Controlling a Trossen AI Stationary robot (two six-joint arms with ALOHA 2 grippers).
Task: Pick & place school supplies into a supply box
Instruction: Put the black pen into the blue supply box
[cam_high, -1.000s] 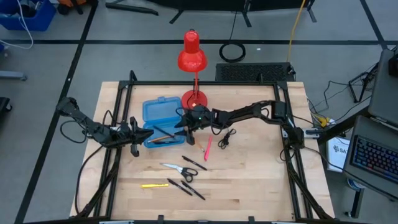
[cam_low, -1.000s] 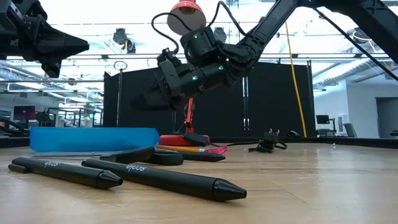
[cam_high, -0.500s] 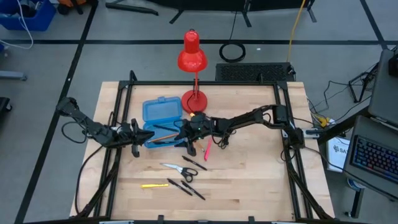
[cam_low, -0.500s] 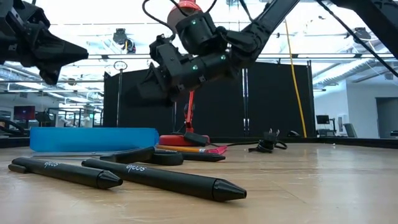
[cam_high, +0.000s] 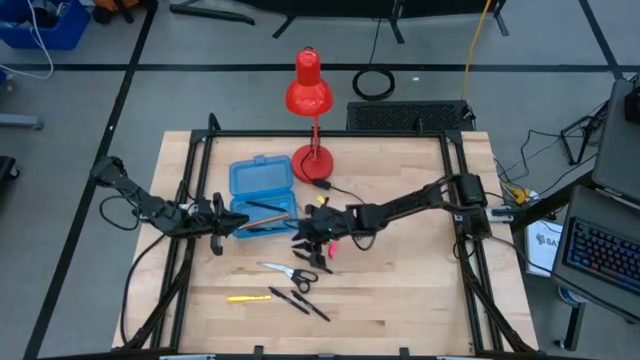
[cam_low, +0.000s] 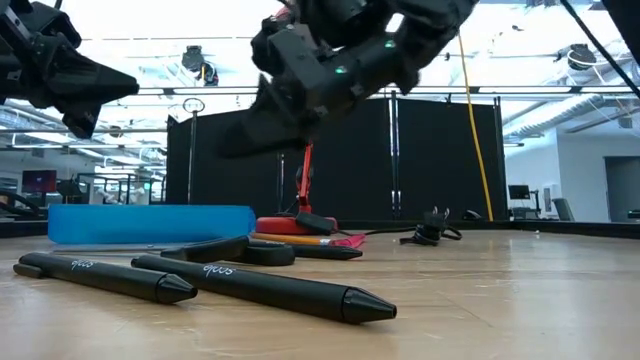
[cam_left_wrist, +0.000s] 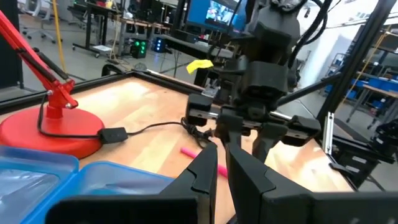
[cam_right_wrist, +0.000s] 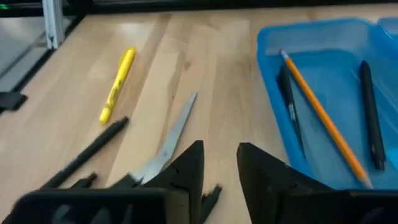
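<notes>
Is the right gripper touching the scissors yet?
Apart. In the low view the right gripper hangs well above the tabletop, while the scissors lie flat on it, with clear background between them.

1. Left arm: reaching in from the bench's left edge, elbow bent outward, wrist pointing toward the bench's middle.
2. Left end effector (cam_high: 228, 222): hanging above the bench, fingers (cam_left_wrist: 249, 174) pressed nearly together, gripping nothing.
3. Right arm: stretching in from the right side, low and nearly straight across the bench's middle.
4. Right end effector (cam_high: 306, 240): hanging above the bench, fingers (cam_right_wrist: 189, 168) standing a narrow gap apart, carrying nothing.
</notes>
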